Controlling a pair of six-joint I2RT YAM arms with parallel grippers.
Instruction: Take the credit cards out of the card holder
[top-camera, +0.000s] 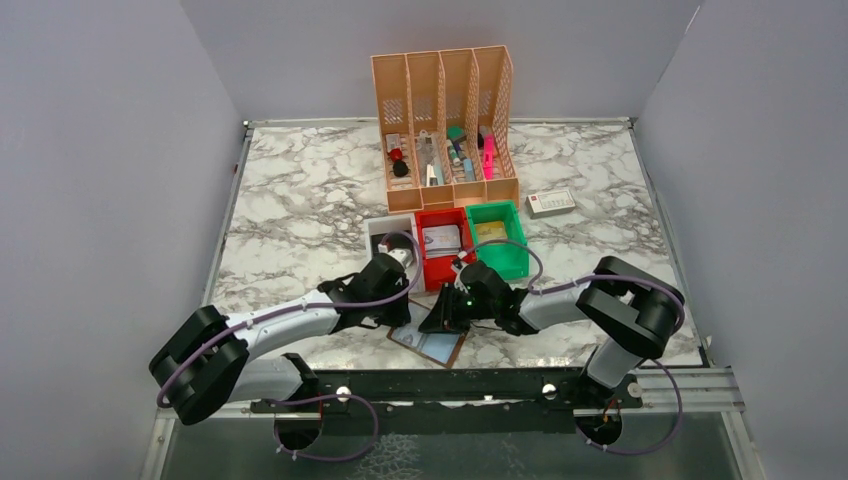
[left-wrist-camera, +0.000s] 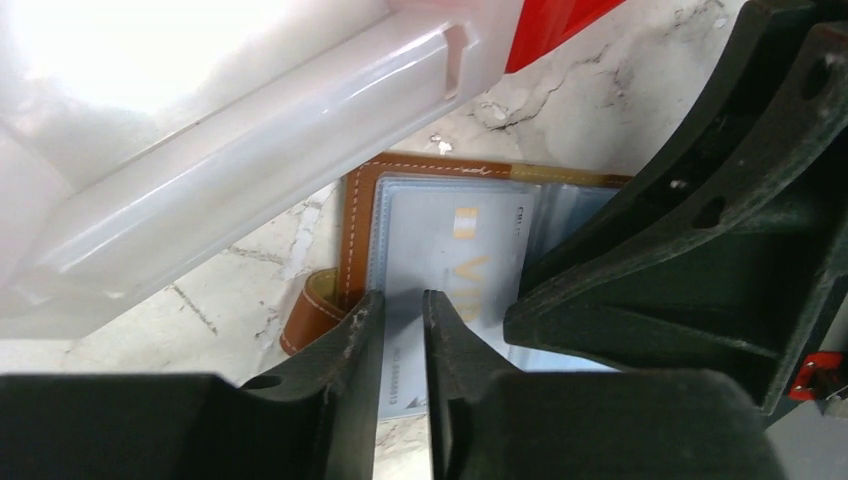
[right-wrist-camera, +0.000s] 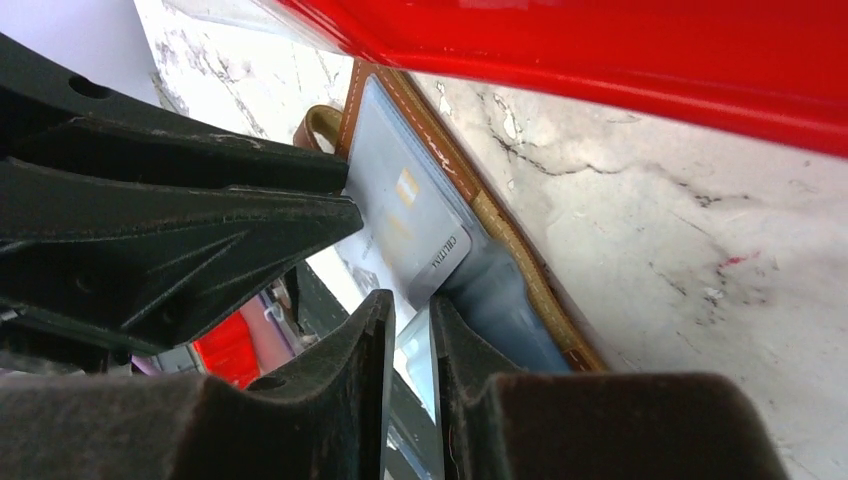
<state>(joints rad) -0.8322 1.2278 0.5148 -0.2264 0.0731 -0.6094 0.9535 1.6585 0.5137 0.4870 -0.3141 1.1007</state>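
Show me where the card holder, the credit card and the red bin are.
card holder (left-wrist-camera: 356, 225): left wrist view, its brown stitched left border.
credit card (left-wrist-camera: 432, 250): left wrist view, its pale face beside the gold letters.
red bin (right-wrist-camera: 600, 60): right wrist view, its wall.

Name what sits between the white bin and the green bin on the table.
A red bin stands between them; the top view shows it.

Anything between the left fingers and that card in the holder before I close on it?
Nothing visible does. The left gripper has its tips right over the pale card in the open card holder. The right gripper crowds in alongside, covering part of the card holder, but it is not between the fingers and the card.
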